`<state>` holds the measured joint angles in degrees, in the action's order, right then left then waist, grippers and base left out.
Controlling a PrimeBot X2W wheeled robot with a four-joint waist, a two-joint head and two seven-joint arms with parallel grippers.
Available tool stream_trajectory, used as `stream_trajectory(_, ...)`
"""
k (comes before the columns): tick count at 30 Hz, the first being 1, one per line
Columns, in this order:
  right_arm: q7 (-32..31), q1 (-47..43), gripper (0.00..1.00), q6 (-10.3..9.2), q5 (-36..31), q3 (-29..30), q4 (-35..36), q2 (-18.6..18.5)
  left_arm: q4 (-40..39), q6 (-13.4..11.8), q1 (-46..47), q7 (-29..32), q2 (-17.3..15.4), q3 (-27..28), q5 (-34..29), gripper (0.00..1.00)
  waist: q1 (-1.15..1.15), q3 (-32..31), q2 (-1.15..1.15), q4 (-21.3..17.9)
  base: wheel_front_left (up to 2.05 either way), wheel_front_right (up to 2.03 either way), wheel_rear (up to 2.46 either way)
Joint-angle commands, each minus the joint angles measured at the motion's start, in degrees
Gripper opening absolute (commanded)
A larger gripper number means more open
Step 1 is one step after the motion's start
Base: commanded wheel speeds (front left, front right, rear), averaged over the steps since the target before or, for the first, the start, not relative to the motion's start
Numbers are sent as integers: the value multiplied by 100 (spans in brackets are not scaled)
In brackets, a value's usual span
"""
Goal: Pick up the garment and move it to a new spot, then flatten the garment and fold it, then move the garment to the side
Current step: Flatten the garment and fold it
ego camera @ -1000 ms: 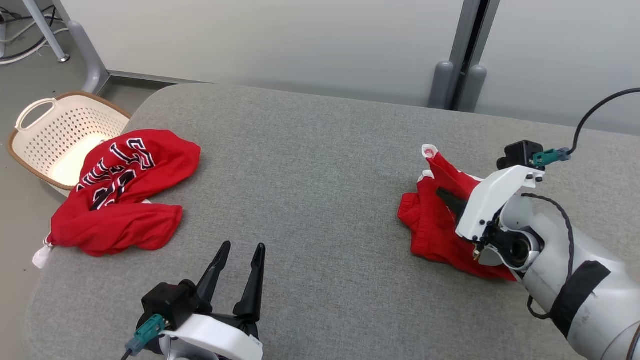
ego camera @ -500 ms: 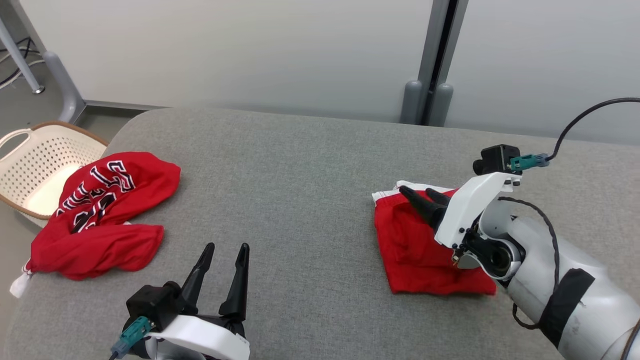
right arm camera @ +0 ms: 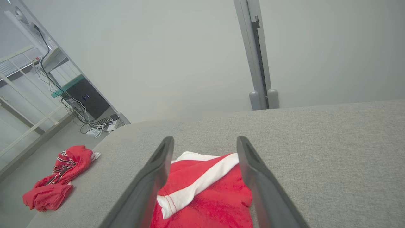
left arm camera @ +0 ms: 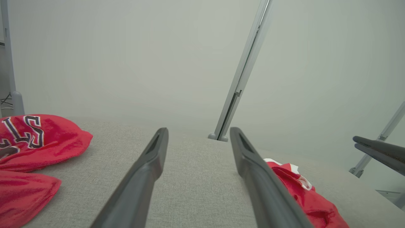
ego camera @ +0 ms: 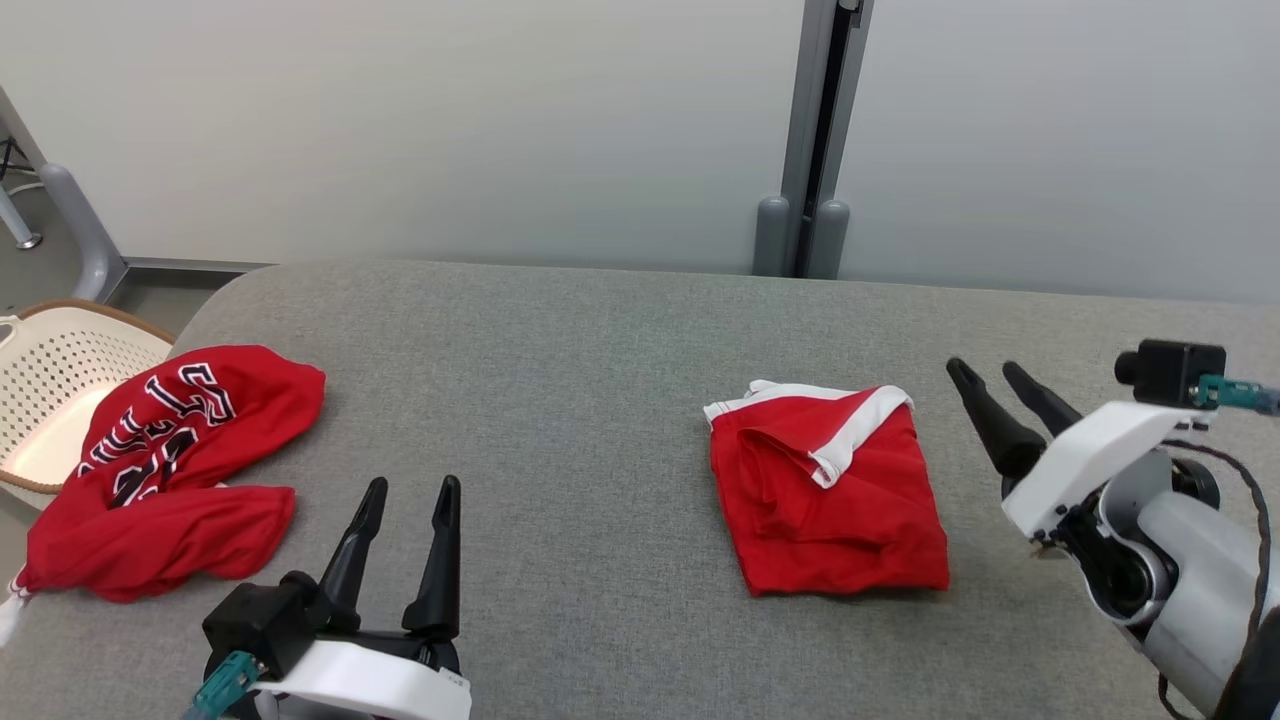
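Garment point(ego camera: 830, 500) folded flat | right hand point(ego camera: 982, 367) released, hovering beside it | left hand point(ego camera: 414, 482) released

I work in a lab: plain partition panels point(ego camera: 400, 130) behind my grey padded table point(ego camera: 600, 350), a cabled computer point(right arm camera: 87, 98) far left.

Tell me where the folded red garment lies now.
In the head view the folded red garment lies on the grey table, right of centre, left of the open right gripper and apart from it.
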<state>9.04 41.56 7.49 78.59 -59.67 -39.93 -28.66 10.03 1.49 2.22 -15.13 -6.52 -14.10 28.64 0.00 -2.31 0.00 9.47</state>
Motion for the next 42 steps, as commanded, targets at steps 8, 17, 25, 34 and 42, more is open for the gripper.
stream_trajectory(8,31,-466,0,0,-117,-353,-459,225,-149,92,-170,-2,30,141,-200,100,0,71,0,200,0,0,0)
stream_trajectory(17,-736,-264,0,0,1,-634,-1395,590,-46,151,-60,-2,136,103,-228,100,0,340,0,721,0,0,0)
stream_trajectory(25,-787,245,0,0,117,-520,-1882,618,105,241,115,-2,254,44,-226,100,0,714,0,1411,0,0,0)
stream_trajectory(34,-637,791,0,0,38,-520,-2048,750,188,306,208,-2,299,60,-250,100,0,835,0,1756,0,0,0)
stream_trajectory(42,76,1117,0,0,-146,-549,-2494,1028,243,308,214,-1,331,103,-266,100,0,801,0,1690,0,0,0)
